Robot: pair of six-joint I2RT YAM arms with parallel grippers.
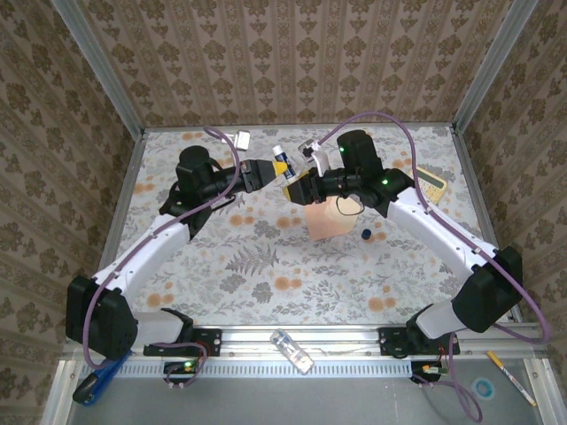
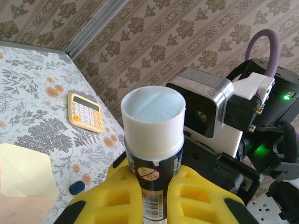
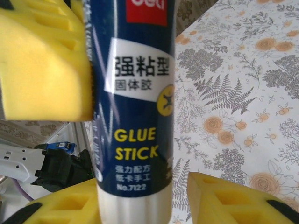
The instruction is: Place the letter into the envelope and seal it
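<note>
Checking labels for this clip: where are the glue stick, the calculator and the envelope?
glue stick (image 2: pixel 153 119): left wrist view, on its white end.
calculator (image 2: pixel 86 112): left wrist view, middle of its keypad.
envelope (image 1: pixel 327 221): top external view, on its salmon body.

The left pincer has yellow fingers of matt moulded plastic; between them the glue stick shows a glossy blue label and a smooth matt white open end; beyond the pincer, a brushed metal housing; down beside it, the matt paper envelope
</note>
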